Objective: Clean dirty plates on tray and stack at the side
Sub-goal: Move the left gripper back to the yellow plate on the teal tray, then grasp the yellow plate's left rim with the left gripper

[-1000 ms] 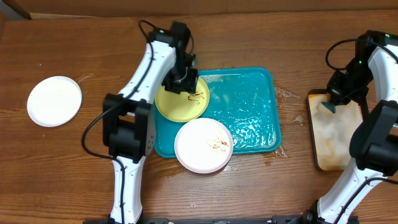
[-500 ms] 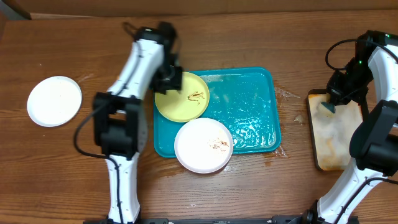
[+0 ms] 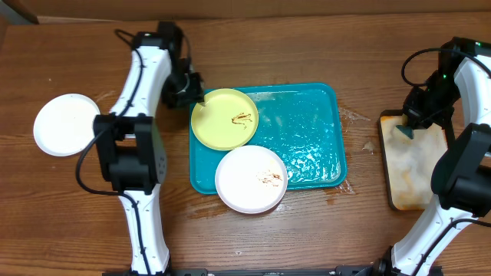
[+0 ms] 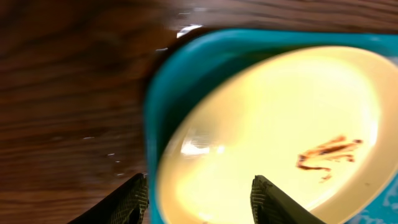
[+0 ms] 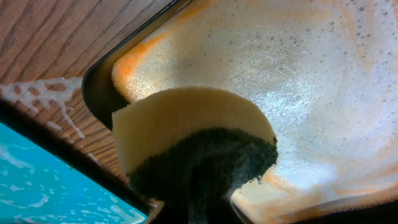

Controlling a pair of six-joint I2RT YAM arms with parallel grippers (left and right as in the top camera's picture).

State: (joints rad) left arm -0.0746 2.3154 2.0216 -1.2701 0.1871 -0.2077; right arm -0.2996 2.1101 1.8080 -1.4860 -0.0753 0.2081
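Sponge point(image 5: 193, 143) hides right fingers point(image 3: 410, 124) clenching it; left fingers point(image 4: 273, 199) spread, tips visible.

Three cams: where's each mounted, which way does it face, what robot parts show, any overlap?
Overhead: above the table, facing straight down; left arm, right arm, tray, yellow plate, foamy tray.
Left wrist: on left arm, facing down past its two fingertips at yellow plate's rim.
Right wrist: on right arm, facing down at held sponge over foamy tray; almost no robot visible.
Shared: overhead and left wrist both show yellow plate's brown smear.
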